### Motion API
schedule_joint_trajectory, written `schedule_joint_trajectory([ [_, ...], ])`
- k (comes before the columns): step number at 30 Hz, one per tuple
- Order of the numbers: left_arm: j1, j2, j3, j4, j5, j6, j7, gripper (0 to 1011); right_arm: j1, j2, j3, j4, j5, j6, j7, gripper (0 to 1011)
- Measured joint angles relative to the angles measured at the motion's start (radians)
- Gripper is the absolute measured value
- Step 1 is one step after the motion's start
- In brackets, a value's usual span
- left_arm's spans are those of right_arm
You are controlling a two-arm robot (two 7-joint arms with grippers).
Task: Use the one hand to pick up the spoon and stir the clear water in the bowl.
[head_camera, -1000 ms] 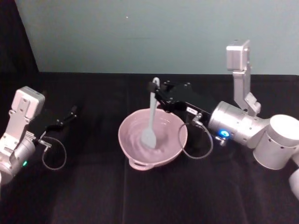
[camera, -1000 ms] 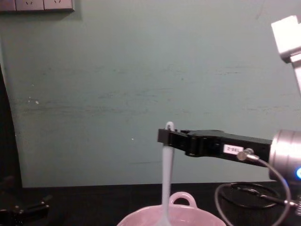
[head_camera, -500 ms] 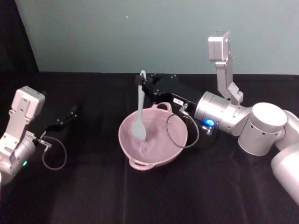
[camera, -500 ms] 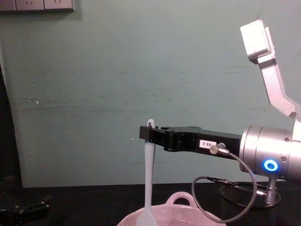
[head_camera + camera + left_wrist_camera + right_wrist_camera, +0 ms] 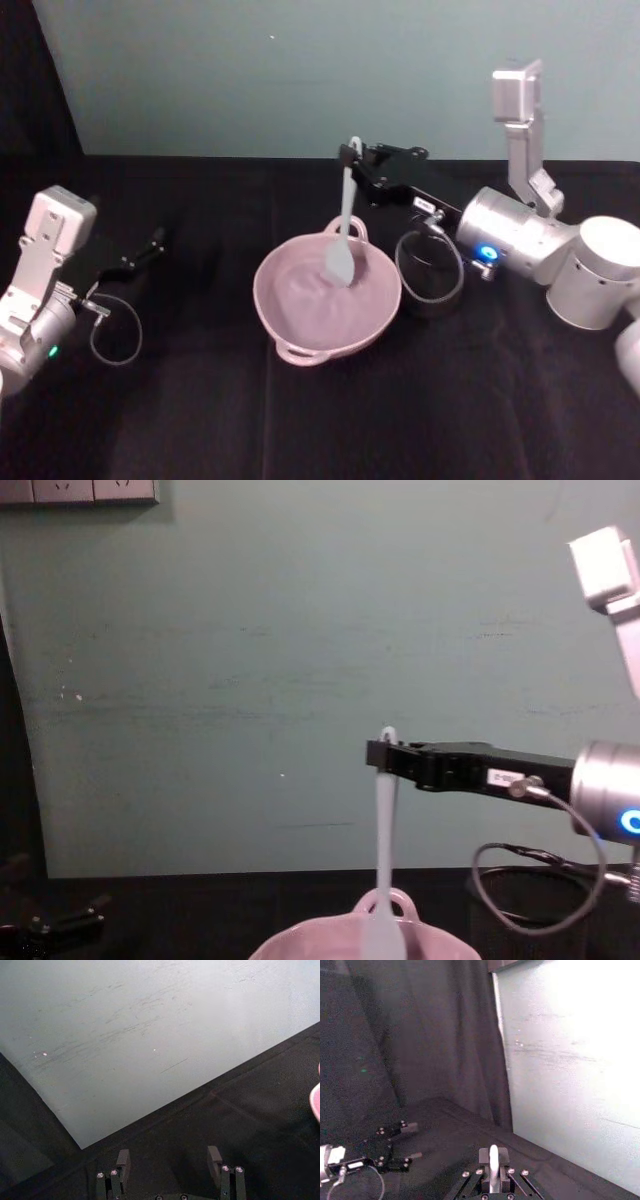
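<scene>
- Left hand [image 5: 152, 242] [image 5: 168, 1160]: parked low on the black tabletop [image 5: 200, 400], well apart from the bowl; fingers spread, nothing between them.
- Bowl [image 5: 264, 292] [image 5: 300, 946]: pale pink, resting on the tabletop directly below the right hand's fingertips, with one loop handle at the near rim and one at the far rim.
- Clear water [image 5: 310, 300]: inside the bowl, barely distinguishable from the pink wall.
- Spoon [image 5: 346, 215] [image 5: 384, 850]: white, hanging nearly upright from the right hand; holed handle end just above the fingertips, blade down inside the bowl near the far loop handle.
- Right hand [image 5: 352, 156] [image 5: 386, 752] [image 5: 490, 1156]: held level above the bowl's far rim; fingers clamped on the spoon's upper handle; blue ring glowing on the silver wrist behind.
- Black wire-mesh cup [image 5: 405, 285] [image 5: 520, 910]: standing on the tabletop under the right hand's wrist, just beside the bowl.
</scene>
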Motion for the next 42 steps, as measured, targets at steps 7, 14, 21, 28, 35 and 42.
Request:
schedule_joint_trajectory([
  [7,0.000,0.000,0.000,0.000,0.000,0.000,0.000,1011,-0.054,0.043,0.021,-0.080,-0.001,0.020,-0.025,112],
  [14,0.000,0.000,0.000,0.000,0.000,0.000,0.000,1011,-0.098,0.065,0.012,-0.164,-0.023,0.038,-0.048,112],
  [21,0.000,0.000,0.000,0.000,0.000,0.000,0.000,1011,-0.092,0.042,-0.019,-0.178,-0.043,0.043,-0.041,112],
  [28,0.000,0.000,0.000,0.000,0.000,0.000,0.000,1011,-0.075,0.017,-0.033,-0.156,-0.050,0.031,-0.028,112],
  [35,0.000,0.000,0.000,0.000,0.000,0.000,0.000,1011,-0.075,0.013,-0.030,-0.163,-0.051,0.025,-0.028,112],
  [42,0.000,0.000,0.000,0.000,0.000,0.000,0.000,1011,-0.078,0.038,-0.013,-0.252,-0.063,0.040,-0.052,112],
])
